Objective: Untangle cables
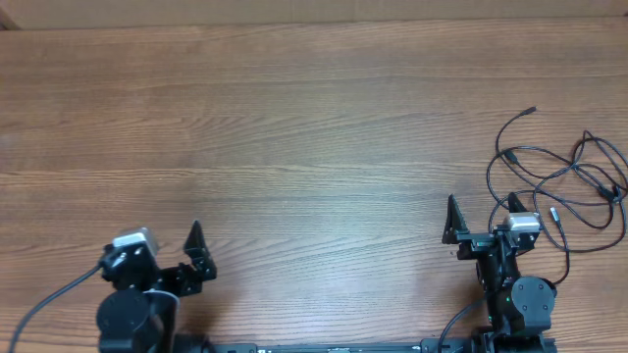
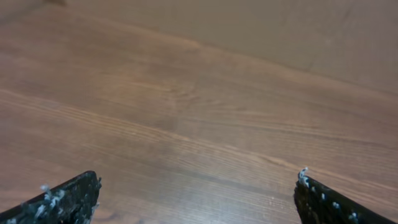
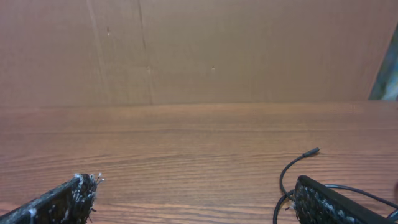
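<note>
The cables [image 1: 601,184] are thin black cords lying in loose tangled loops on the wooden table at the far right, with one plug end [image 1: 531,111] pointing away. My right gripper [image 1: 483,224] is open and empty, just left of the loops, its right finger near the closest loop. In the right wrist view a cable loop [image 3: 285,174] with a plug tip curves beside the right finger, and the gripper [image 3: 196,199] holds nothing. My left gripper [image 1: 165,253] is open and empty at the front left, far from the cables. The left wrist view shows its jaws [image 2: 196,199] over bare wood.
The wooden table [image 1: 294,127] stretches wide between and beyond the arms. A brown cardboard wall [image 3: 199,50] stands behind its far edge. Thicker black arm cables run off the front edge near the left arm base [image 1: 39,309].
</note>
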Motion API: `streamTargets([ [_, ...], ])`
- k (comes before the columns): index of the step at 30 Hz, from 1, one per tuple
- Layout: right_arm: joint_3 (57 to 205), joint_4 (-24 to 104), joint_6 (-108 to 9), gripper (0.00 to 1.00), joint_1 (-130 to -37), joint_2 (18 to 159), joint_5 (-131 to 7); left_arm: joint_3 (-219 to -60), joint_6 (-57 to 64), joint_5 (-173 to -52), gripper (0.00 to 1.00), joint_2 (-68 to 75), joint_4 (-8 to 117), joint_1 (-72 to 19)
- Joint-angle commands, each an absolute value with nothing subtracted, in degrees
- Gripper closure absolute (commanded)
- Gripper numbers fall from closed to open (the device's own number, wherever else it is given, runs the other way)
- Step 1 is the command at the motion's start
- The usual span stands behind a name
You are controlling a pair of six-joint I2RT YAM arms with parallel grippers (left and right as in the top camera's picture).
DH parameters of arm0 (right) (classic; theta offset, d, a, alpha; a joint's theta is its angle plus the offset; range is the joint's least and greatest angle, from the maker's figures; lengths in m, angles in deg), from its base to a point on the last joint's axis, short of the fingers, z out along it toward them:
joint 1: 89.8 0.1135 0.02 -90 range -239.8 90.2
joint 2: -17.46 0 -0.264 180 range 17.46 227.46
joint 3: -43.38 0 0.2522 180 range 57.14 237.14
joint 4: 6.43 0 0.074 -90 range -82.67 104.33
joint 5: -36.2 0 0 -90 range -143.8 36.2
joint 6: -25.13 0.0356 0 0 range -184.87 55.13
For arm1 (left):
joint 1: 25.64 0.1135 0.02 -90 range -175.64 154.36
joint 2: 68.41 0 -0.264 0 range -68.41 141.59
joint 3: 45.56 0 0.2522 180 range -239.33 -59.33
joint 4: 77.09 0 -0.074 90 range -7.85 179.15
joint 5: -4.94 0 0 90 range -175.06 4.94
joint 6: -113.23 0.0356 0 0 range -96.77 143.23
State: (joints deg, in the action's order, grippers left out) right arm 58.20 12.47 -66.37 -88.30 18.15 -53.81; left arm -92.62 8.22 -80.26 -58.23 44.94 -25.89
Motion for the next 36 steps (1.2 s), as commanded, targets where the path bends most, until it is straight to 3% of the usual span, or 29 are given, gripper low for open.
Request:
streamTargets([
  [1, 57.6, 12.2, -66.1, 0.00, -88.5, 17.6, -53.9, -81.9, 11.5, -86.5, 0.00, -64.4, 53.9, -24.2],
  [10, 57.6, 12.2, -66.1, 0.00, -88.5, 17.6, -53.9, -64.9, 14.1, -89.2, 0.00, -68.2, 82.9, -23.4],
  [16, 57.6, 12.2, -66.1, 0.00, -88.5, 17.6, -53.9, -59.6, 17.3, -87.4, 0.01, -68.2, 93.6, -23.4],
  [28, 57.6, 12.2, -66.1, 0.00, -88.5, 17.6, -53.9, -59.6, 24.6, -87.7, 0.00, -68.2, 84.7, -23.4],
  [36, 57.6, 12.2, -66.1, 0.00, -88.5, 17.6, -53.9, -59.6, 17.4, -88.0, 0.01, -68.2, 84.9, -23.4],
])
